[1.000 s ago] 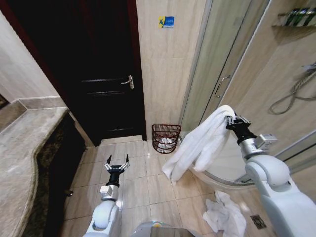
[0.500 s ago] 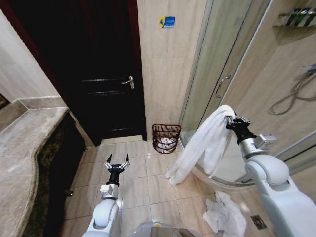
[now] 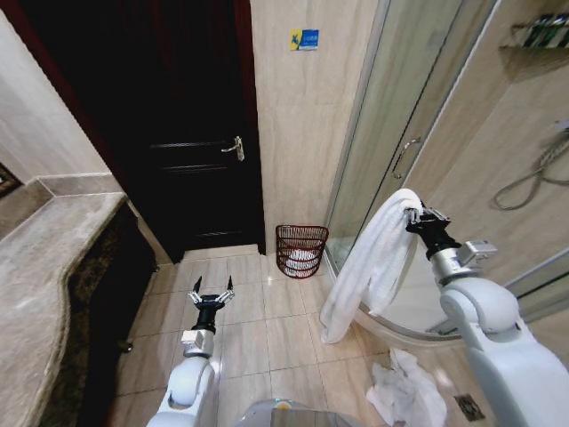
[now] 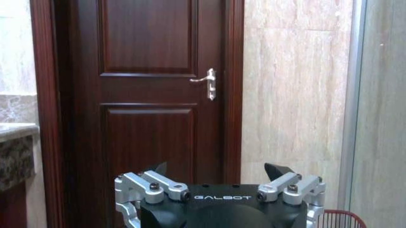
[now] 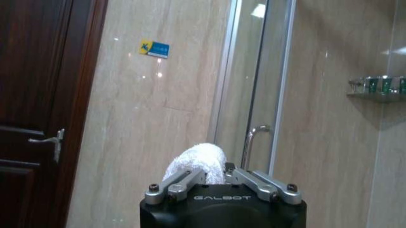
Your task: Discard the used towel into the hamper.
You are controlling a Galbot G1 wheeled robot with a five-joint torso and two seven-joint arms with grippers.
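A long white towel (image 3: 373,262) hangs from my right gripper (image 3: 415,216), which is shut on its top fold at the right, in front of the shower glass. In the right wrist view the towel (image 5: 197,162) bulges between the closed fingers. Its lower end dangles just above the floor tiles. The hamper (image 3: 300,250), a small reddish-brown wire basket with something white inside, stands on the floor against the tiled wall, left of and beyond the towel. My left gripper (image 3: 212,294) hovers open well above the floor at the lower left; its rim edge of the hamper (image 4: 341,218) shows beside it.
A dark wooden door (image 3: 191,142) stands shut left of the hamper. The glass shower enclosure (image 3: 404,133) curves along the right. Another crumpled white cloth (image 3: 404,387) lies on the floor by a drain. A stone counter (image 3: 44,267) runs along the left.
The view has shifted slightly. The hanging towel has swung in and drawn narrower, its lower end moving right, closer under my right gripper. The left arm holds still.
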